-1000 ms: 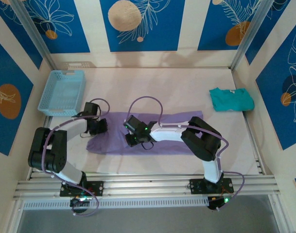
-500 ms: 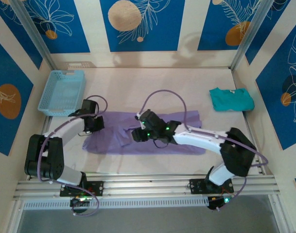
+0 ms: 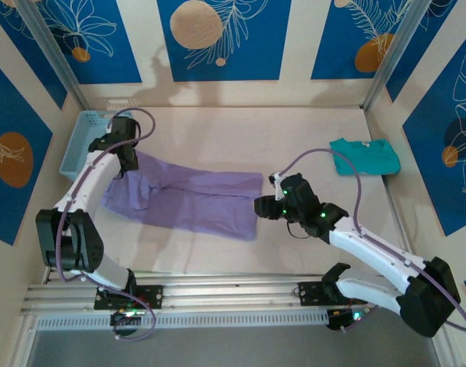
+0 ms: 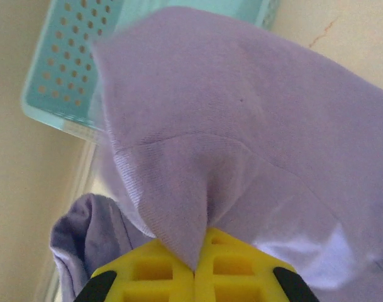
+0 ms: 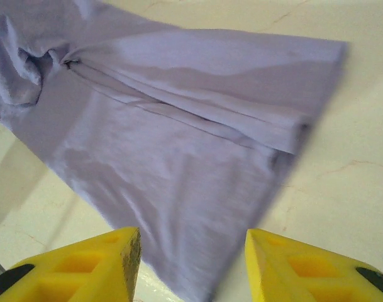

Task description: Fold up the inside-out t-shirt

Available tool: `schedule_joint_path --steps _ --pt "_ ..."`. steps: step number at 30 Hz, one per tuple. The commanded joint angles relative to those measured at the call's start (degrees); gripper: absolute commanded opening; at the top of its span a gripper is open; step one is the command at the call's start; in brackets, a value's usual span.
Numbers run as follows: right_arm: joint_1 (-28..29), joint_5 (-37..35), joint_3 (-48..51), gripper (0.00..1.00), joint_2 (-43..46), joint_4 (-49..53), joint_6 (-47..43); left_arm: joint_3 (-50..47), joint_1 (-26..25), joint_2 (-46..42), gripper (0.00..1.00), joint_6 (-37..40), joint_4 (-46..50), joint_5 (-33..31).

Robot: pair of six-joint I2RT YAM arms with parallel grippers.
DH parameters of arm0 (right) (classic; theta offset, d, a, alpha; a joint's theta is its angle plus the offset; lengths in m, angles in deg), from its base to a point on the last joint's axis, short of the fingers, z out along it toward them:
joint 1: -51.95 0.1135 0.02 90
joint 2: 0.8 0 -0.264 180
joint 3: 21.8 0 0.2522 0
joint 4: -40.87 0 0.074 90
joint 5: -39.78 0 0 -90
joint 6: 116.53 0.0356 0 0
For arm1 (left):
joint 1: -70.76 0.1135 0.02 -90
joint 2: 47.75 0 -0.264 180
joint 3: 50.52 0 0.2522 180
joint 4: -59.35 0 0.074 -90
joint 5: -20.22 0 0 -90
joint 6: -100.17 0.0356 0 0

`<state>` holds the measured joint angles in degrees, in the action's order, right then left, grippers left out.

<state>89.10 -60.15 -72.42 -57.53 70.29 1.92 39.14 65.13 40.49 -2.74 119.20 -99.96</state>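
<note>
Fabric of the inside-out t-shirt (image 3: 194, 202), a plain lavender-purple knit, lies in a long band across the pale table (image 3: 309, 130), flat and smooth at the end by the right gripper (image 3: 261, 208) and bunched into folds at the end by the left gripper (image 3: 128, 158). The right gripper's yellow jaws stand roughly half apart with nothing between them and hang just beside the shirt's straight edge. Its wrist view shows the cloth running away ahead of the jaws, with a stitched seam ridge crossing it and a soft gather farther on, details also visible from overhead. The left gripper's jaws are pressed together on a pinch of the shirt: a fold with a stitched edge rises from between the yellow tips and drapes over ahead of them. From above, this end of the shirt is raised off the table toward the arm. Just beyond the left jaws sits the light blue basket (image 3: 78, 149), its perforated side wall visible past the raised cloth in the wrist view; whether the cloth touches it cannot be told. Well beyond the right jaws, apart from the lavender shirt, a folded teal-green shirt (image 3: 364, 155) lies on the table.
</note>
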Motion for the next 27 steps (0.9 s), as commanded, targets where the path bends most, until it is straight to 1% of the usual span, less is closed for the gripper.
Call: schedule_joint_path --steps 1,4,7,9,11,13,14,15,16,17,19,20,22,23,25,27 --pt "-2.6 3.5 2.0 0.49 2.8 1.9 -1.3 2.0 -3.3 -0.2 0.00 0.2 7.5 -2.2" --pt "-4.6 4.9 2.2 0.48 3.9 2.9 -1.7 3.7 -7.8 0.0 0.00 -2.6 10.6 0.1" --pt "-5.6 5.3 2.4 0.49 4.7 3.6 -2.4 4.7 -14.0 -0.3 0.00 -7.6 11.9 6.0" --pt "-6.4 5.2 2.7 0.48 5.1 4.1 -2.7 4.3 -19.4 -0.3 0.00 -12.2 10.0 11.8" --pt "-7.2 5.4 2.8 0.49 5.5 4.5 -2.9 4.1 -25.7 0.9 0.00 -17.0 6.3 15.8" --pt "-8.2 5.5 3.0 0.49 6.1 5.0 -3.3 5.0 -31.9 4.2 0.02 -21.2 0.9 20.7" --pt "-8.7 5.7 3.1 0.49 6.4 5.1 -3.3 6.0 -34.0 6.3 0.10 -22.6 -2.1 23.3" --pt "-9.2 5.8 3.2 0.49 6.5 5.3 -3.4 7.5 -36.1 9.2 0.26 -23.9 -4.9 26.9" --pt "-9.6 5.8 3.2 0.49 6.7 5.5 -3.3 10.0 -37.5 12.4 0.39 -25.1 -6.9 29.8" --pt "-9.8 5.8 3.3 0.49 6.8 5.5 -3.2 12.9 -38.4 15.2 0.47 -25.2 -7.5 31.9" --pt "-10.2 5.5 3.9 0.49 6.8 5.0 -2.5 18.7 -39.2 19.4 0.51 -24.3 -6.2 34.8" --pt "-10.2 5.3 4.2 0.49 6.7 4.6 -2.0 19.9 -39.2 19.6 0.57 -23.0 -5.4 34.8" --pt "-10.0 6.1 4.6 0.51 5.9 2.4 -0.7 19.3 -38.7 17.3 0.67 -20.3 -3.0 31.5" --pt "-9.9 6.7 4.9 0.52 5.2 0.8 -0.1 17.6 -38.4 15.3 0.71 -19.1 -2.8 30.6" --pt "-9.4 8.6 4.7 0.53 2.1 -3.7 1.2 10.4 -37.2 9.1 0.74 -17.5 -3.4 29.4" --pt "-7.6 9.0 3.3 0.53 -2.7 -7.9 1.4 1.8 -35.6 2.5 0.75 -18.5 -5.3 28.8"
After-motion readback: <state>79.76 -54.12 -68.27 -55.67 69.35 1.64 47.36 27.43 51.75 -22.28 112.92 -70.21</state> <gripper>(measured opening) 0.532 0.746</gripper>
